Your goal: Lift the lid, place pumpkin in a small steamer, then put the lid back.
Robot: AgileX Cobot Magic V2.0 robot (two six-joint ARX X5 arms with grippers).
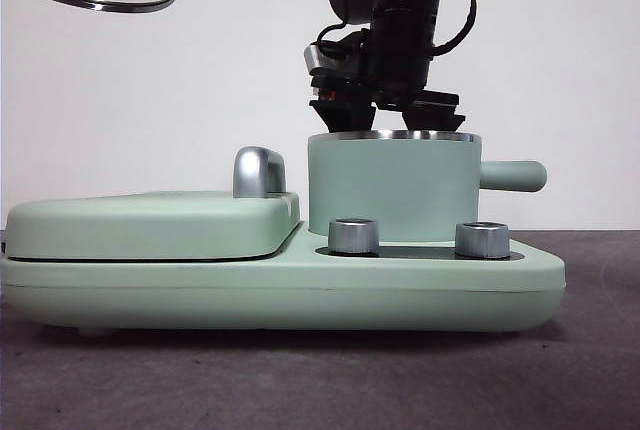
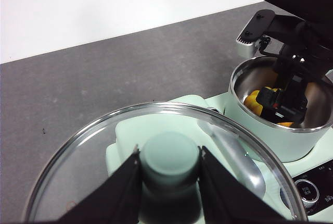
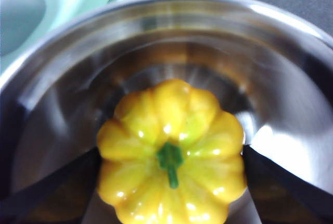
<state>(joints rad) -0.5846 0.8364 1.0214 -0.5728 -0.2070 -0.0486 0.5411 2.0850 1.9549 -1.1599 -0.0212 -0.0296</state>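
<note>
Yellow ribbed pumpkin (image 3: 171, 174) sits inside the steel-lined mint steamer (image 1: 393, 188), right gripper (image 3: 169, 169) seemingly gripping it; early opening tips it. My left gripper (image 2: 169, 164) clamps the glass lid (image 2: 156, 172); it may slip.

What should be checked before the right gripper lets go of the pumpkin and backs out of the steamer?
1. pumpkin inside the small steamer: ok.
2. Pumpkin upright, stem up: ok.
3. Pumpkin resting on the steamer floor: cannot tell.
4. right gripper jaws on either side of the pumpkin, inside the rim: ok.
5. lid held off the steamer, its knob clamped by the left gripper: ok.
6. Space above the steamer free for the right gripper to rise: ok, the lid is off to the side.
</note>
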